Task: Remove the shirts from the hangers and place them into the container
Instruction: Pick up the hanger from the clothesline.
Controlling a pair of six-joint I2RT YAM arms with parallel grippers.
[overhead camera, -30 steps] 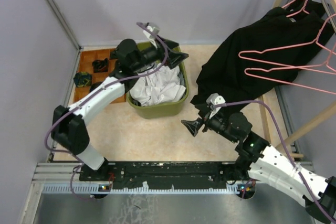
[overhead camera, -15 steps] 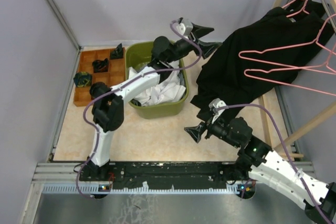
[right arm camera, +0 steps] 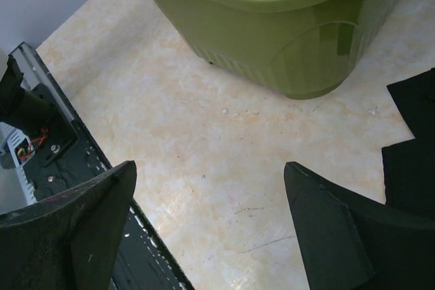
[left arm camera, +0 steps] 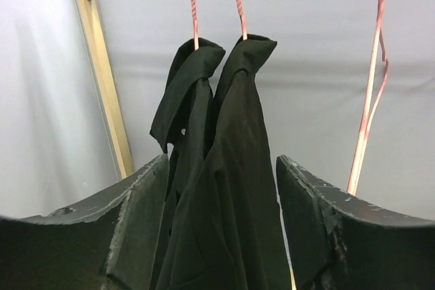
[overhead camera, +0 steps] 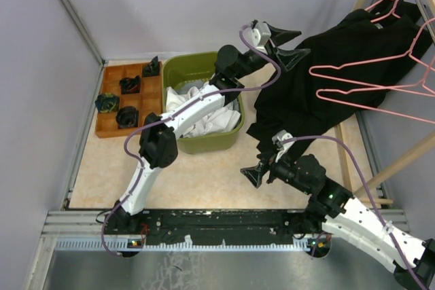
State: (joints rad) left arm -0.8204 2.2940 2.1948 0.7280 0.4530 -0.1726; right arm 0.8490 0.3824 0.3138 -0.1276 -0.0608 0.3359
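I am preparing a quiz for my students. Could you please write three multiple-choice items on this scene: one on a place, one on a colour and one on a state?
1. Where is the tub?
A. between the tray and the hanging shirts
B. on the tray
C. behind the arms' bases

2. What colour are the hanging shirts?
A. white
B. black
C. grey

3. In what state is the right tool?
A. shut on a shirt
B. shut on the tub's rim
C. open and empty

Key:
1 A: the top view shows the tray to the left of the tub and the shirts to its right.
2 B: both shirts look black in the left wrist view.
3 C: its jaws stand wide apart with nothing between them.
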